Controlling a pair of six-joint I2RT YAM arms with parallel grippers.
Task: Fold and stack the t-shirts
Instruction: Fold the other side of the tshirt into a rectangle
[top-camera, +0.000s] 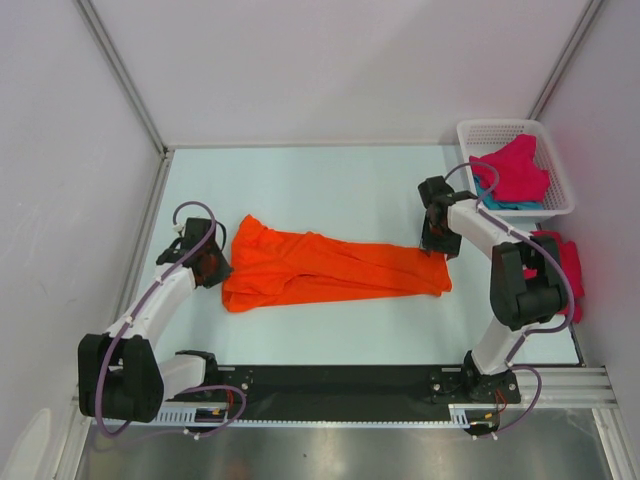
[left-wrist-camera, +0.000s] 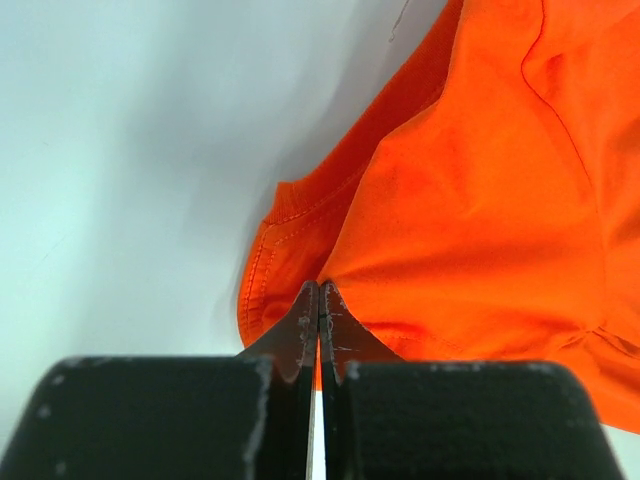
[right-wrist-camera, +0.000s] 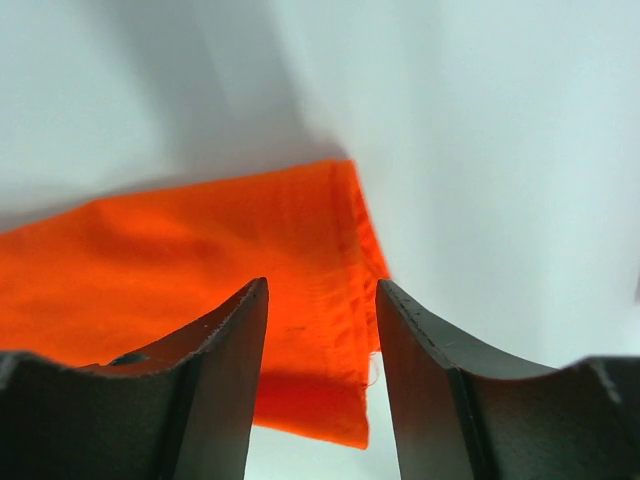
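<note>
A bright orange t-shirt (top-camera: 330, 268) lies stretched left to right across the table. My left gripper (top-camera: 212, 262) sits at its left end, jaws shut, and the tips (left-wrist-camera: 319, 290) pinch a fold of orange cloth (left-wrist-camera: 480, 200) beside a stitched hem. My right gripper (top-camera: 438, 240) is at the shirt's right end. Its open jaws (right-wrist-camera: 322, 285) straddle the hem corner of the orange cloth (right-wrist-camera: 200, 260) without closing on it. A magenta-red t-shirt (top-camera: 518, 170) lies in the basket over a teal one (top-camera: 492, 202). Another magenta-red t-shirt (top-camera: 570, 265) lies at the table's right edge.
A white mesh basket (top-camera: 470, 130) stands at the back right corner. Grey walls close in the table on the left, back and right. The arms' bases sit on a black rail (top-camera: 340, 385) along the near edge.
</note>
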